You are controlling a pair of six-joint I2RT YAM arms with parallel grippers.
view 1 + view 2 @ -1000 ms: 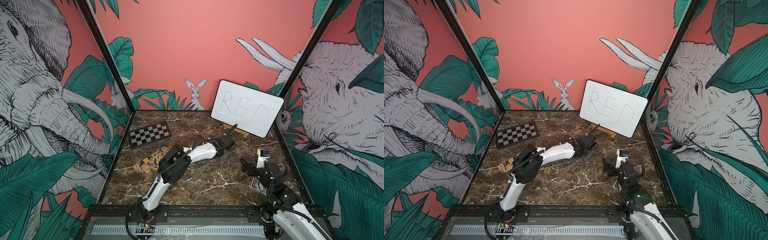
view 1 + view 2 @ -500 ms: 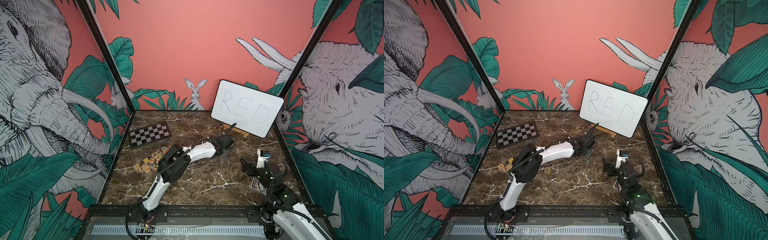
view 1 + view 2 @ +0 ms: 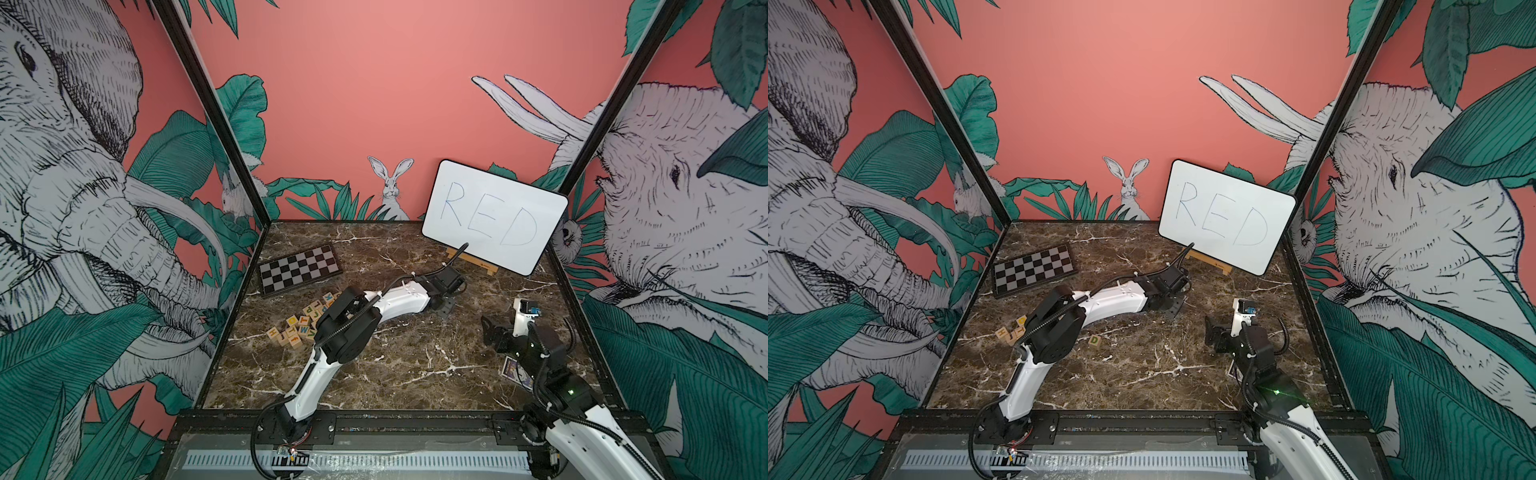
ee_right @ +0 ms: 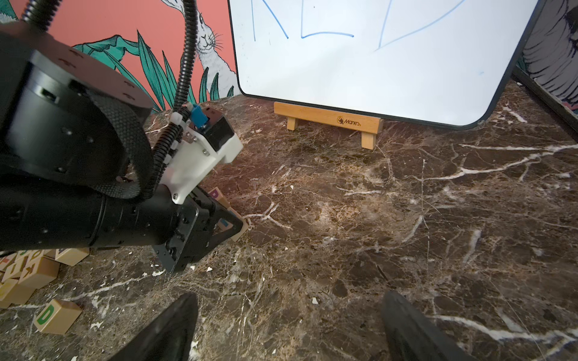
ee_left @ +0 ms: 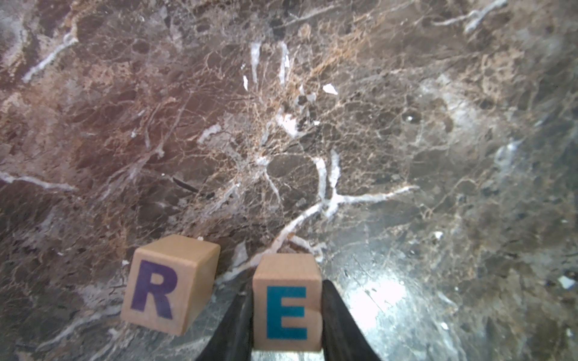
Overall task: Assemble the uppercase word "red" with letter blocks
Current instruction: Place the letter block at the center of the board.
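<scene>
Evidently the left gripper (image 5: 286,287) is setting the second letter. Its jaws are clamped on the two sides of the E block (image 5: 287,312), whose printed face is turned up toward the wrist camera and whose base appears to be down on the marble table (image 5: 312,140). The R block (image 5: 169,286) stands just beside it, apart by a narrow gap and turned slightly askew, so the pair already reads R, E. In a top view this work sits a little right of the frame's centre, below the whiteboard (image 3: 494,216) and clear of its wooden easel (image 4: 328,120). The D block (image 3: 1095,340) lies alone at centre-left, just right of the left arm's elbow and well apart from the row. The pile of spare blocks (image 3: 303,324) and the chessboard (image 3: 299,270) lie further left. On the E's side away from the R the marble is bare, which leaves room for the D. The right gripper (image 4: 289,295) hangs with jaws wide apart and empty, lower right, and nothing lies between it and the row.
</scene>
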